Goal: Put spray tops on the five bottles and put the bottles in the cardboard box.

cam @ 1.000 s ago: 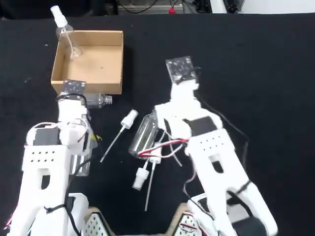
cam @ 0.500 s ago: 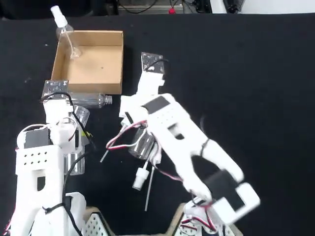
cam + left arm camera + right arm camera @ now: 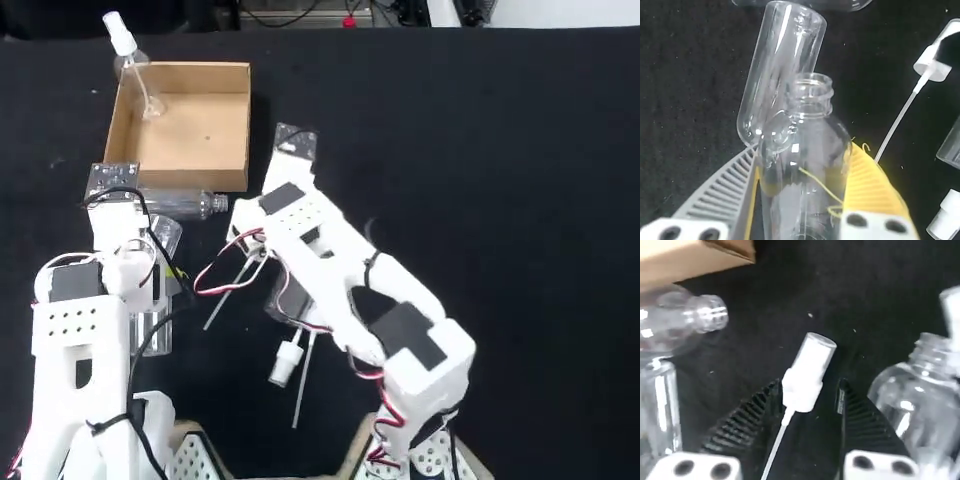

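Closest to the bases a spare top (image 3: 287,362) lies on the black cloth, untouched. Just beyond it the left claw (image 3: 802,175) is clamped on a bottle (image 3: 809,120), its neck open and pointing away from the wrist, ready to take a top. The big change is on the other side. A second ago the right arm stood over the middle bottle (image 3: 910,390), and it has since swung across toward the left arm. The right claw (image 3: 807,386) now sits with its jaws apart on either side of a spray top (image 3: 809,362) lying on the cloth — not yet squeezing it. To my eye that means the pick is about to happen, and the top can then go to the waiting neck nearby. Farther off, the box (image 3: 175,178) has one capped bottle (image 3: 128,55) at its far corner — so by my count four remain to be topped and boxed.
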Available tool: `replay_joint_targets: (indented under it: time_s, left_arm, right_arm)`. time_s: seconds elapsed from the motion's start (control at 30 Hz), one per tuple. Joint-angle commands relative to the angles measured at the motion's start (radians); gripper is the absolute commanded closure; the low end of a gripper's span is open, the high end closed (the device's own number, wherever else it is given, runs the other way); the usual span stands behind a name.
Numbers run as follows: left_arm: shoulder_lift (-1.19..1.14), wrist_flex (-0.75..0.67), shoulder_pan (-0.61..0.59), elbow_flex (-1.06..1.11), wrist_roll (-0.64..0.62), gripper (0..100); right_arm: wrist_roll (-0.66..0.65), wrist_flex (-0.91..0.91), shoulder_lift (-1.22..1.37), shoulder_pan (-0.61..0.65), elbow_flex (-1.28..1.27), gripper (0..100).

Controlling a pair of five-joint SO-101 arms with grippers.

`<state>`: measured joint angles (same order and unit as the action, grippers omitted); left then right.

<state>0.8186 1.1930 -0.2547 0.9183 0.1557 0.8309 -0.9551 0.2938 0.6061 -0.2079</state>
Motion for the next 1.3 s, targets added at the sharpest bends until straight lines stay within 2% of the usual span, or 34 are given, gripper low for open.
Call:
replay_joint_targets:
  time_s: [0.0,0.3,0.43,0.5,0.67,0.83,0.93,1.1,1.27]
  left_arm:
    - [0.020,-0.018,-0.012,-0.012,-0.006,83]
    - [0.020,-0.018,-0.012,-0.012,-0.005,83]
    - [0.020,-0.018,-0.012,-0.012,-0.005,83]
    - [0.020,-0.018,-0.012,-0.012,-0.005,83]
    - [0.020,-0.018,-0.012,-0.012,-0.005,83]
    - [0.020,-0.018,-0.012,-0.012,0.021,83]
    - [0.020,-0.018,-0.012,-0.012,0.021,83]
    - [0.020,-0.018,-0.012,-0.012,0.021,83]
    - [0.020,-0.018,-0.012,-0.012,0.021,83]
  right_arm:
    - [0.031,-0.012,0.022,0.015,0.090,81.5]
    - [0.031,-0.015,0.139,0.064,0.162,81.7]
    - [0.017,-0.034,0.163,0.043,0.162,91.5]
    - [-0.038,-0.051,0.163,0.018,0.163,94.8]
    - [-0.167,-0.130,0.131,-0.025,0.177,95.3]
    - [-0.397,-0.362,-0.016,-0.034,0.340,95.1]
    - [-0.551,-0.529,-0.093,-0.094,0.484,94.9]
    - [-0.792,-0.706,-0.101,-0.304,0.608,94.9]
    - [-1.025,-0.772,-0.101,-0.562,0.615,95.1]
